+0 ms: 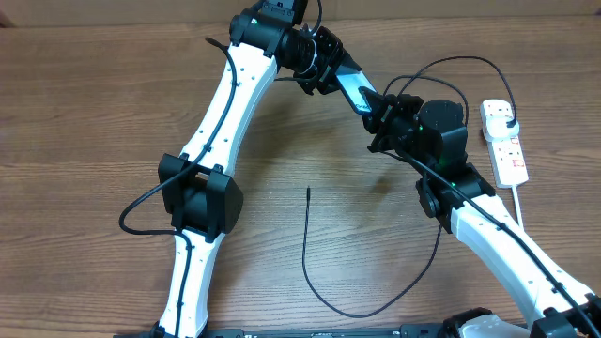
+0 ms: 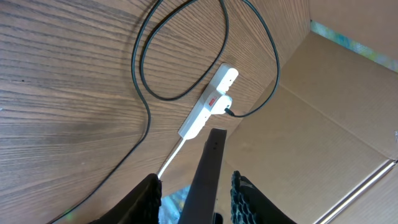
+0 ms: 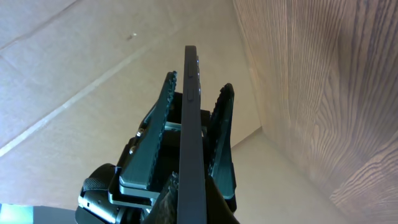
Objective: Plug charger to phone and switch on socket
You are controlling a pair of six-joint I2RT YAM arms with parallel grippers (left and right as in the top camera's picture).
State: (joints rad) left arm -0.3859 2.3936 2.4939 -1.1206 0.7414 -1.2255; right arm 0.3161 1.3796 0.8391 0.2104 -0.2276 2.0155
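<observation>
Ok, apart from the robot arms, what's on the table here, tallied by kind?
phone: 1
charger cable: 1
power strip: 1
Total: 3

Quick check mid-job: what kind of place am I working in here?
Probably a robot test bench, not a home: a bare wood-grain table, plain cardboard walls fencing it in, and a white left arm and right arm mounted at its edge.
</observation>
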